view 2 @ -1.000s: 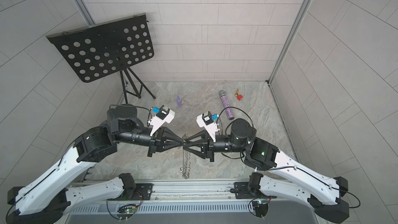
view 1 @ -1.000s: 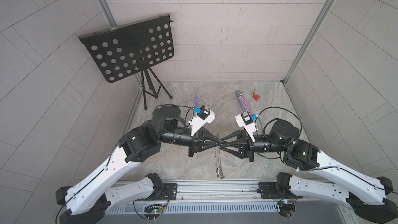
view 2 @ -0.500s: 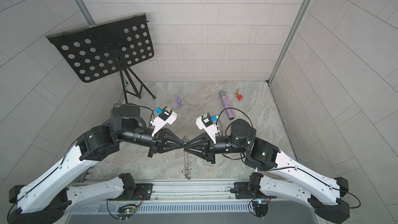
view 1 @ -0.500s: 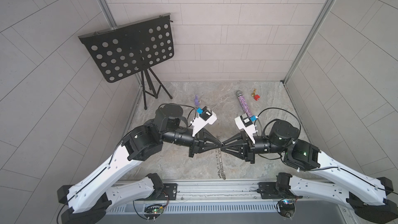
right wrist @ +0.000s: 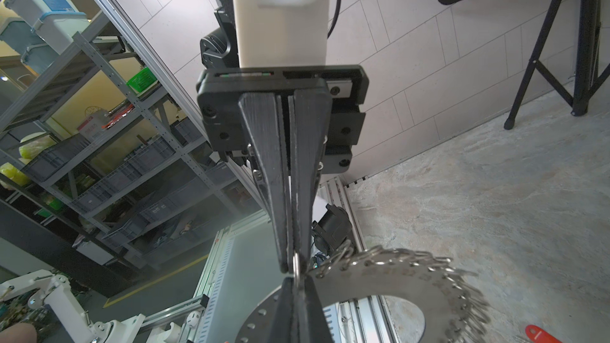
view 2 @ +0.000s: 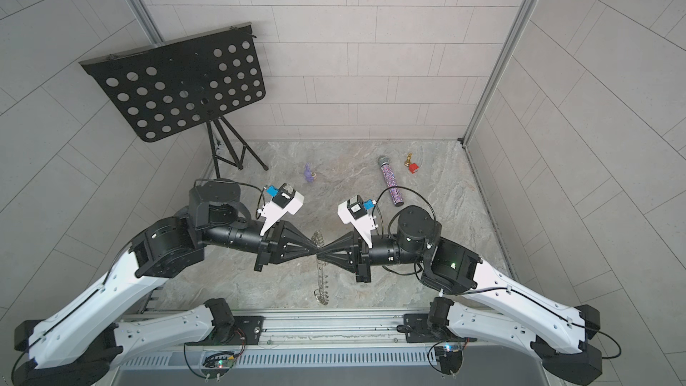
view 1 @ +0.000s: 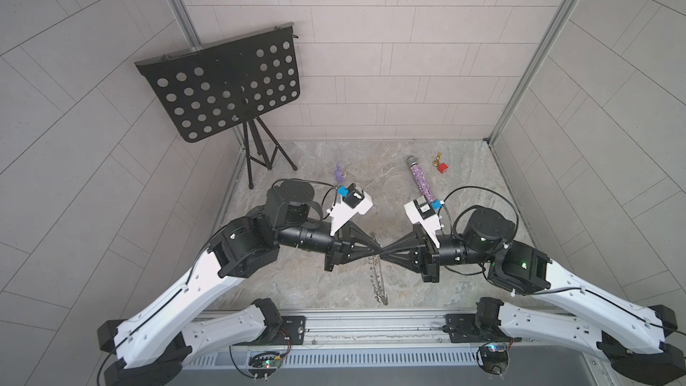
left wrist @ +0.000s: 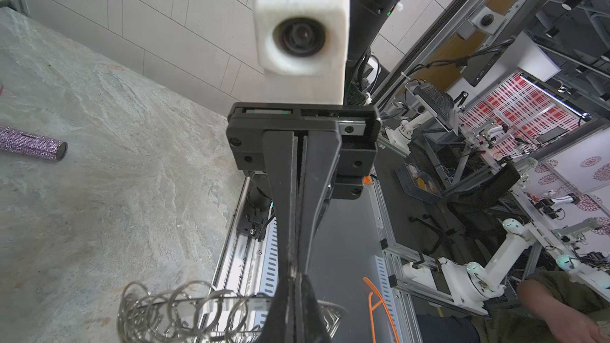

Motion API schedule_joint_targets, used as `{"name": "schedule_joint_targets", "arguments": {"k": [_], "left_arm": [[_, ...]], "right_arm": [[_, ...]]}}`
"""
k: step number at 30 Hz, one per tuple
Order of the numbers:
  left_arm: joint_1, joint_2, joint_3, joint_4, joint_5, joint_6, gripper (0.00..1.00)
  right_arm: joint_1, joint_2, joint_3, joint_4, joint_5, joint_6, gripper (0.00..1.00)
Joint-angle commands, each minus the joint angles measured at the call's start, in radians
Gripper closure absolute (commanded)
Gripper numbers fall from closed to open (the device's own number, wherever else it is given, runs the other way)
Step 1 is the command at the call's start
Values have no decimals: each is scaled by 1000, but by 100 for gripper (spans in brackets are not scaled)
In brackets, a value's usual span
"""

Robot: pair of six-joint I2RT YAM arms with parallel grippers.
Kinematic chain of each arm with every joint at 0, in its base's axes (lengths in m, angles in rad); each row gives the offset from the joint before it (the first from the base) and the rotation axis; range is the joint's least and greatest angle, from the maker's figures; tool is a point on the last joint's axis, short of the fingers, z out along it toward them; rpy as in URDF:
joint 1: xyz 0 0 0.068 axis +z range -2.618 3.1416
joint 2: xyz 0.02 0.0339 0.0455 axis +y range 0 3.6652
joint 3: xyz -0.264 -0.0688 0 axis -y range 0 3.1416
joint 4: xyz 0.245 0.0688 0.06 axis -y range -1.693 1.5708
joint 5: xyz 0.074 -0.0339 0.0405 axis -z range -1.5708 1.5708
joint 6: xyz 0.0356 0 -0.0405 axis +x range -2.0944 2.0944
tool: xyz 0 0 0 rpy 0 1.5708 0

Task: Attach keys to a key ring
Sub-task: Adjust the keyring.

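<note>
Key ring (view 1: 377, 280) held edge-on over table (view 1: 334, 165) in both top views, left gripper (view 1: 378, 253) and right gripper (view 1: 384, 255) tip to tip.
Left wrist: left fingers (left wrist: 284, 321) clenched on its rim.
Right wrist: right fingers (right wrist: 284, 321) clenched on one wire loop (right wrist: 296, 263); key (right wrist: 541, 333) lies on table.
Advice: steady disc, pry loop gently.

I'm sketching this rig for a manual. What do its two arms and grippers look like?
The left arm and right arm have white shells near the base, then black joints and forearms. The left gripper and right gripper are black, with tapered, triangular open-frame fingers. Each wrist carries a white camera housing, a blue plug and a looping black cable.
</note>
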Motion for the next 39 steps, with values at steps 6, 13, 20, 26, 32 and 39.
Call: {"name": "schedule_joint_targets", "arguments": {"k": [6,13,20,26,32,39], "left_arm": [[-4,-107,-66,188,-98,-87,71],[-5,-229,-164,336,-250,-157,71],[-5,-231,-215,482,-261,-215,74],[-6,-202,-224,548,-260,-213,75],[-5,-203,-236,557,-291,-209,75],[-6,-184,-236,562,-284,-207,75]], "right_arm": [[1,-57,-62,235,75,18,100],[2,-67,-82,328,123,31,100],[3,-45,-135,491,183,100,100],[4,-26,-175,627,236,164,100],[6,-17,-185,678,254,189,100],[12,2,-176,683,250,189,100]]}}
